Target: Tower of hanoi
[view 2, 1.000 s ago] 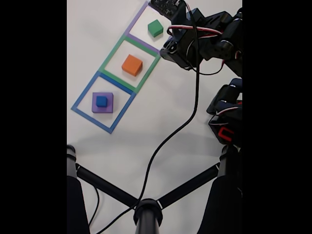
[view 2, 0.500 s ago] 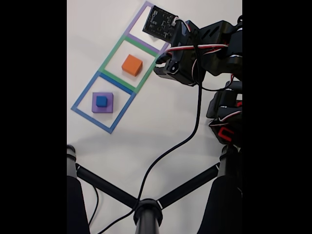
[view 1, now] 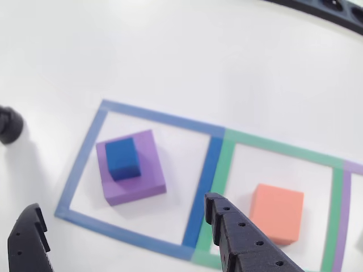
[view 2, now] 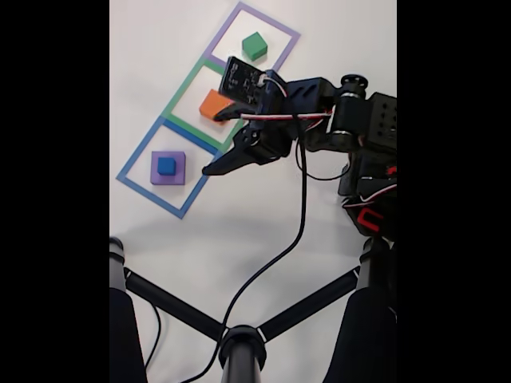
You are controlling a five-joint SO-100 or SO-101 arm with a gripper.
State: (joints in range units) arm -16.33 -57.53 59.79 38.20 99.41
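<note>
A small dark blue cube (view 1: 122,158) (view 2: 166,166) sits on the large purple cube (view 1: 144,184) (view 2: 180,177) inside the blue square outline (view 1: 204,175) (view 2: 134,159). The orange cube (view 1: 277,212) (view 2: 209,102) lies in the green outline (view 2: 182,88), partly covered by a finger in the fixed view. The green cube (view 2: 255,45) rests alone in the purple outline (view 2: 279,30). My gripper (view 1: 122,204) (view 2: 213,144) is open and empty. It hovers over the border between the blue and green squares, just right of the purple cube in the fixed view.
A black cable (view 2: 295,231) trails from the arm across the white table to a black stand with spread legs (view 2: 239,339) at the bottom. A black strip with round holes (view 1: 334,8) runs along the far edge. A small black round part (view 1: 8,126) sits left of the blue outline.
The arm has swung from over the green cube's square down-left toward the blue square. The green cube, covered half a second ago, shows again. The cubes have not moved.
</note>
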